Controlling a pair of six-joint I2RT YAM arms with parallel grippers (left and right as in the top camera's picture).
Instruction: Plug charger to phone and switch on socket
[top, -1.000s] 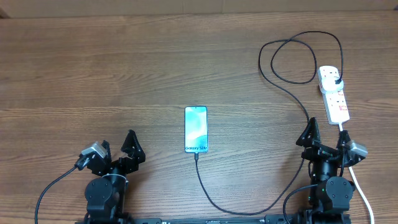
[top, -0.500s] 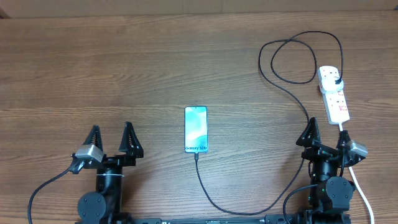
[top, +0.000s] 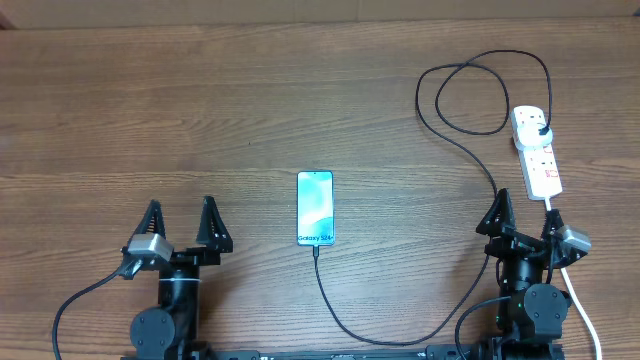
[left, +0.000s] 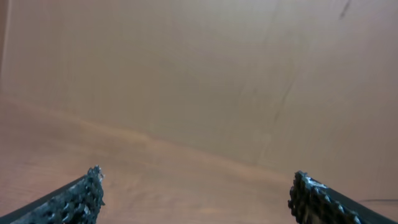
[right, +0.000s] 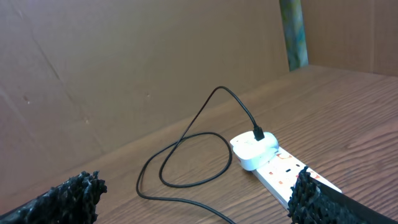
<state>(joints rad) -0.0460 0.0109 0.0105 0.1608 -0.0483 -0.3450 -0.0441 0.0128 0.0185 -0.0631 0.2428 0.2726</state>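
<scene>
Charger (top: 319, 278) tip touching phone (top: 314, 208) end; plug seated in socket (top: 536, 150) outlet.

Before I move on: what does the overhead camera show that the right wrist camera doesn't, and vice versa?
Only overhead: the slim smartphone with the teal-blue screen, the thin black charger cable meeting its near edge, and the open left gripper. Only right wrist: a low side view of the white adapter block seated in the narrow white power strip with the cable's black connector in its top, plus a greenish post behind. Both: that power strip, the cable's loop beside it and the open right gripper.
</scene>
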